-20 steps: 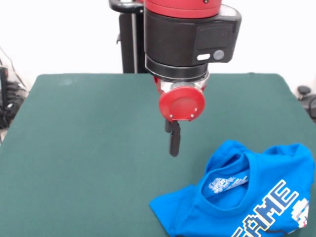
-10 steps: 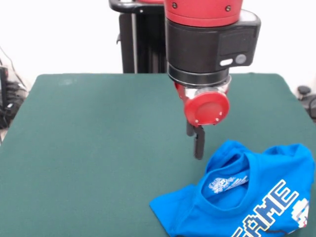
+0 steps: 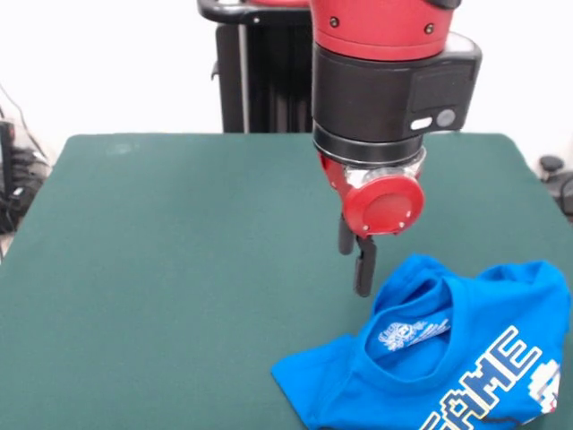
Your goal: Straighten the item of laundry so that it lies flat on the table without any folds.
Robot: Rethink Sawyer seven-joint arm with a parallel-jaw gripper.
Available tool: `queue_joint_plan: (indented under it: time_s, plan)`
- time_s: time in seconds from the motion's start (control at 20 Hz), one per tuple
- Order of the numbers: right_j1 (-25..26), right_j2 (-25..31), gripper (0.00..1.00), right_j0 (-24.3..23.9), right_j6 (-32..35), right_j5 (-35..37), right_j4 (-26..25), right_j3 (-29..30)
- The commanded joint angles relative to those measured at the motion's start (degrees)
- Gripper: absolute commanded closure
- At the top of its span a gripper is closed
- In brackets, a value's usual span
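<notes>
The item of laundry, a bright blue T-shirt [image 3: 448, 363], lies crumpled at the front right of the table [image 3: 161, 269]. Its collar faces up, its white lettering shows at the right, and its edges are folded under. Part of it runs out of the picture at the right and bottom. My gripper [image 3: 354, 271] hangs from the red and black arm well above the table, close to the left of the shirt's upper left edge. It is open and empty, and does not touch the shirt.
The black pedestal [image 3: 255, 67] stands behind the table's far edge. Cables and dark gear lie off the table at the left [image 3: 13, 170] and right [image 3: 555, 175]. Green cloth spreads to the left of the shirt.
The arm has moved to the right and slightly down, bringing the gripper from the table's middle to the shirt's upper left edge. The shirt has not moved.
</notes>
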Motion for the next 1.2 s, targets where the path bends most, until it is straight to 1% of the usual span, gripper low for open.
queue_joint_plan:
  time_s: [0.05, 0.2, 0.4, 0.65, 0.85, 1.05, 1.15, 1.2]
  plan:
    - [5.1, 4.3, 0.0, 0.1, -10.3, -0.5, -3.8, 2.6]
    - [6.6, 4.6, 0.0, -0.5, -10.6, 1.3, -4.6, 0.2]
    - [5.8, 5.6, 0.0, -0.6, -10.7, 5.3, -4.6, -2.1]
    - [6.2, 5.6, 0.0, -0.2, -9.9, 11.4, -4.5, -7.2]
    - [9.8, 7.2, 0.0, 0.2, -7.9, 8.7, -3.3, -10.2]
    - [11.6, 7.3, 0.0, 1.3, -6.6, 11.9, -2.8, -13.6]
    - [11.6, 6.8, 0.0, 2.0, -5.6, 13.8, -2.6, -14.1]
    - [11.6, 6.7, 0.0, 2.3, -5.3, 13.7, -2.5, -13.7]
